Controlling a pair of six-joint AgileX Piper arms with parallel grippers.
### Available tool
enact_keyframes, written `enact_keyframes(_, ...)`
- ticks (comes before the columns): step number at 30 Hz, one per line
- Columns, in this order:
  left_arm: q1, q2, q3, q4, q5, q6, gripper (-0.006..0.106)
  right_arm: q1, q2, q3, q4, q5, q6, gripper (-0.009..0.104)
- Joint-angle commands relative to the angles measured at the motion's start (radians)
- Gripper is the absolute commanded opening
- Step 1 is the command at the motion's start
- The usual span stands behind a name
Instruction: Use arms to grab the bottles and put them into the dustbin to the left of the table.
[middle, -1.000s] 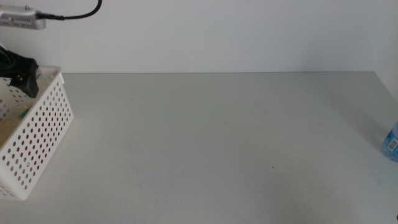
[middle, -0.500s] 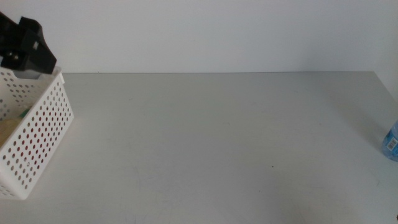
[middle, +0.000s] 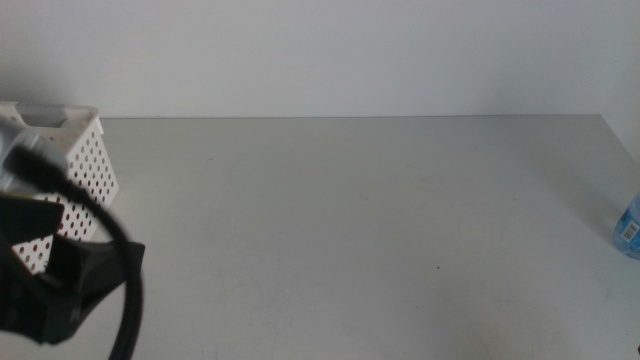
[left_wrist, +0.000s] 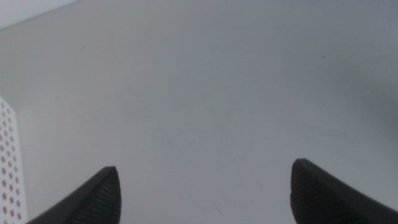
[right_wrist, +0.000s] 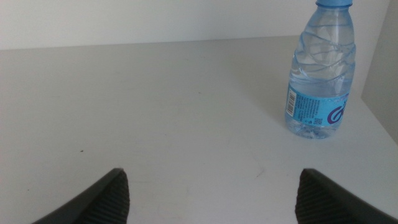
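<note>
A clear water bottle (right_wrist: 320, 74) with a blue cap and blue label stands upright on the table (middle: 350, 220) near its right edge, and it also shows as a sliver of bottle (middle: 630, 228) in the middle view. My right gripper (right_wrist: 212, 174) is open and empty, a short way back from the bottle and apart from it. The white perforated dustbin (middle: 78, 150) sits at the table's left. My left arm (middle: 65, 290), dark and blurred with a thick black cable, hangs in front of the dustbin and hides most of it. My left gripper (left_wrist: 204, 168) is open, with only bare tabletop under it.
A white wall runs along the table's far edge. The perforated wall of the bin (left_wrist: 7, 168) shows at the edge of the left wrist view. What lies inside the bin is hidden by the left arm.
My left arm has swung from above the dustbin's far corner to the near left of the picture, in front of the bin. The water bottle has not moved.
</note>
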Motion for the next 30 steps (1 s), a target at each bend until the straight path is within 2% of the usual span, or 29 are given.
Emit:
enact_keyframes(1,-0.062,-0.078,0.053,-0.022,-0.158,-0.013,0.094,-0.005,-0.022,-0.01,-0.009,-0.07,-0.009,0.071)
enact_keyframes(4,-0.126,-0.129,0.108,-0.005,-0.168,-0.031,0.094,-0.005,-0.022,-0.01,-0.009,-0.07,-0.009,0.071)
enact_keyframes(9,-0.181,-0.146,0.124,0.071,-0.169,-0.149,0.094,-0.005,-0.022,-0.01,-0.009,-0.07,-0.009,0.071)
enact_keyframes(15,-0.181,-0.145,0.124,0.116,-0.234,-0.166,0.094,-0.005,-0.022,-0.01,-0.009,-0.07,-0.009,0.071)
enact_keyframes(21,-0.181,-0.145,0.124,0.117,-0.301,-0.166,0.094,-0.005,-0.022,-0.01,-0.009,-0.07,-0.009,0.071)
enact_keyframes(26,-0.179,-0.146,0.124,0.179,-0.303,-0.182,0.094,-0.005,-0.022,-0.01,-0.009,-0.07,-0.009,0.071)
enact_keyframes(30,-0.123,-0.145,0.124,0.187,-0.299,-0.251,0.094,-0.005,-0.022,-0.01,-0.009,-0.07,-0.009,0.071)
